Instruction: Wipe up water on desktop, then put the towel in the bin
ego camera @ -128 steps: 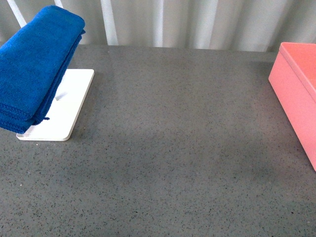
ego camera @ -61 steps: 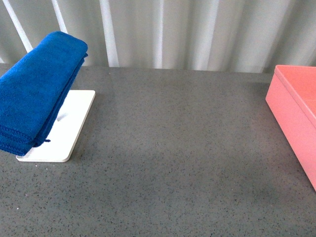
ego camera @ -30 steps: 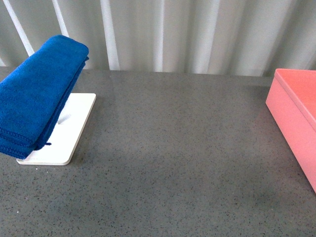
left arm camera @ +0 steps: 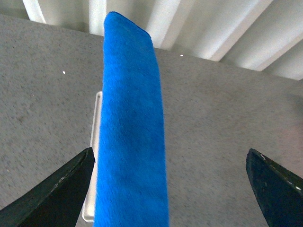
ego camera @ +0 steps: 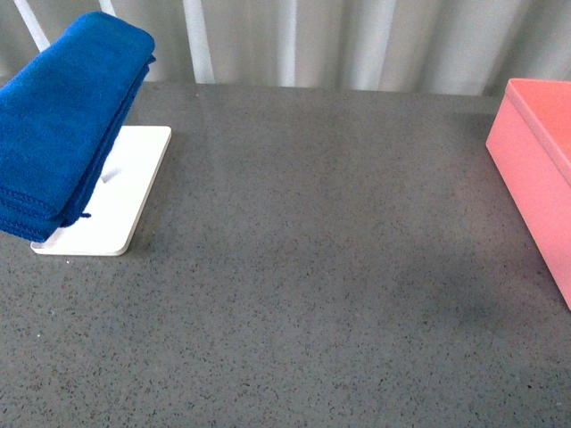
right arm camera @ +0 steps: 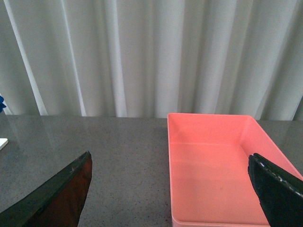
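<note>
The folded blue towel (ego camera: 62, 125) sits raised over the white tray (ego camera: 129, 192), long axis running straight away from the wide-spread left gripper (left arm camera: 169, 158), the nearer one. The right gripper (right arm camera: 169, 156), also spread, faces the pink bin (right arm camera: 213, 165).

Seen only in the wrist views, as the finger ends of each tool. On the left tool (left arm camera: 168, 153), two matte black, wedge-shaped fingers (left arm camera: 57, 194), tapering to blunt tips, with pale scuffed edges and a few white specks. On the right tool (right arm camera: 169, 155), the same black wedges (right arm camera: 279, 194); a dull reddish-brown sheen across the broad face of one, tiny light specks along the edge of the other.
</note>
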`<state>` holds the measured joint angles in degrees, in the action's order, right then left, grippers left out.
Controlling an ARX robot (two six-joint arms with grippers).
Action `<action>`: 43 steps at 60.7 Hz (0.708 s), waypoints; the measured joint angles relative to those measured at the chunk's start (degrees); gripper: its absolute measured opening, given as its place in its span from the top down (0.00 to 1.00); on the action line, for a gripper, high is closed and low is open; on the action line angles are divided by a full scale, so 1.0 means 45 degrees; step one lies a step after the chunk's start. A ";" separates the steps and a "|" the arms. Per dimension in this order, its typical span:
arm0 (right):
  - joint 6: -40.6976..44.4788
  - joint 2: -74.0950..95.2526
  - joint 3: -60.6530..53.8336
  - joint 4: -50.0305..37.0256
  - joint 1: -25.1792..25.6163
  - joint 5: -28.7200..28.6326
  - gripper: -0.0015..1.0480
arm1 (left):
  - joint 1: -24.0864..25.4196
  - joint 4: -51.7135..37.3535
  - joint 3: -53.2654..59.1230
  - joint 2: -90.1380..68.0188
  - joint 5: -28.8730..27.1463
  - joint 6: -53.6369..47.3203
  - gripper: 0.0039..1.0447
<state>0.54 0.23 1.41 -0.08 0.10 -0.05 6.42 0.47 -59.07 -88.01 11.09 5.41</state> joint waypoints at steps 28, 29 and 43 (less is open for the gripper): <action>0.0000 0.0000 0.0000 0.0000 0.0000 0.0000 0.07 | -0.0675 0.1360 -0.3832 -0.4964 -0.2161 -0.2288 0.06; 0.0000 0.0000 0.0000 0.0000 0.0000 0.0000 0.07 | -0.0699 0.1370 -0.3837 -0.4993 -0.2176 -0.2288 0.06; 0.0000 0.0000 0.0000 0.0000 0.0000 0.0000 0.07 | -0.1088 0.1501 -0.4002 -0.5217 -0.2147 -0.2273 0.06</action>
<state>0.54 0.23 1.41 -0.08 0.10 -0.05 1.52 7.22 -77.08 -111.48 1.43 -4.82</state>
